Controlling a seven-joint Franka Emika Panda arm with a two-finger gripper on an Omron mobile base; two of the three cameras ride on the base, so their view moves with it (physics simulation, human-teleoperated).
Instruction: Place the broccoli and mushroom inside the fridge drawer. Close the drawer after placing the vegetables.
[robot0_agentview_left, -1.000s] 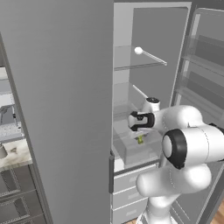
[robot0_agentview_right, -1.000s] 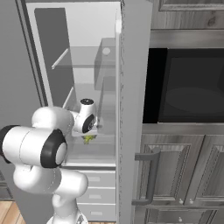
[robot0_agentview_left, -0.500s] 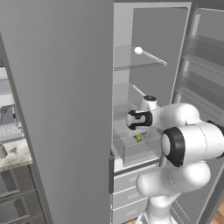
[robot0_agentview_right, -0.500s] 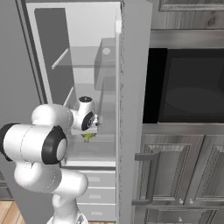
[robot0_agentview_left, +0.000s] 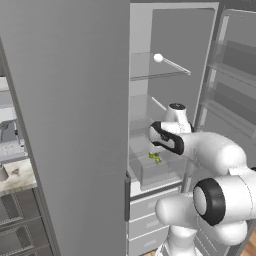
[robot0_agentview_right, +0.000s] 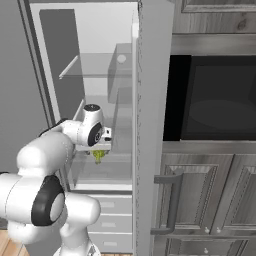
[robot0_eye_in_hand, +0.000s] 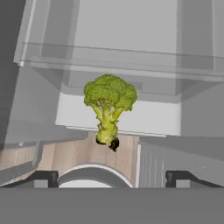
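The step in hand is judged to be the broccoli drop-off, the first of two placements. The small yellow-green broccoli floret with pale green stalk (robot0_eye_in_hand: 109, 104) is seen in the hand view w/ its stalk end above the line of the two dark finger tips, which stand wide apart at the bottom corners; no pad is seen touching the stalk, so the claw (robot0_eye_in_hand: 112, 178) looks released, and the floret is prob. let go or just about to fall. In the left base view the broccoli (robot0_agentview_left: 155, 158) sits just under the claw (robot0_agentview_left: 154, 149), over or inside the wide translucent clear-plastic fridge drawer (robot0_agentview_left: 169, 171), which is pulled out. In the right base view it (robot0_agentview_right: 98, 155) hangs below the wrist, above the drawer (robot0_agentview_right: 120, 170); whether it rests on the bin floor can't be told.

Next move, as judged: the arm is to be drawn up and back out of the fridge w/o catching the glass shelf, then the mushroom fetched; drawer closing comes last
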